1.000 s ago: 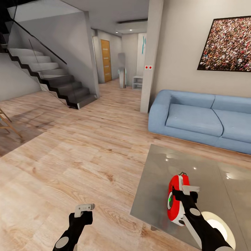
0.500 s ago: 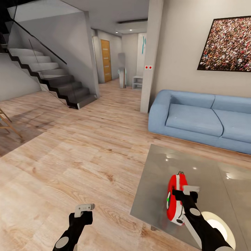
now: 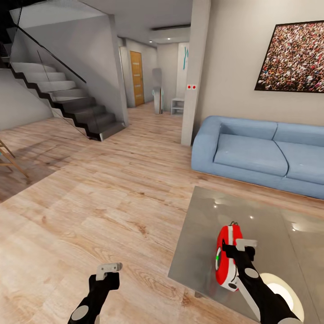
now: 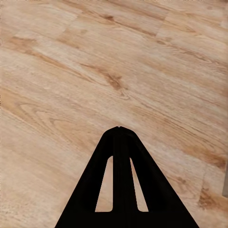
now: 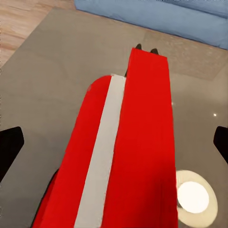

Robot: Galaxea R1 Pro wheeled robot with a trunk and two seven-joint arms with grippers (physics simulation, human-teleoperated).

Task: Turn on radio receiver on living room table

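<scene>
Red radio receiver (image 3: 226,261) with a white stripe, standing up on its edge, round dial face turned sideways with a green light showing, thin wire handle at its far end, on the glossy grey table (image 3: 202,234), near its front-left corner

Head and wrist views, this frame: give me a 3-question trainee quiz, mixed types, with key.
1. True or false: the radio receiver lies flat on its back on the table.
2. Multiple choice: what is under the left gripper? A) sofa B) wooden floor C) table
3. Fill in: in the right wrist view, the right gripper has its fingertips spread wide, so it is ___.

Key:
1. False; it stands on edge, dial side facing the robot's left.
2. B; the wooden floor lies beneath it, and its fingers are pressed together.
3. open
</scene>
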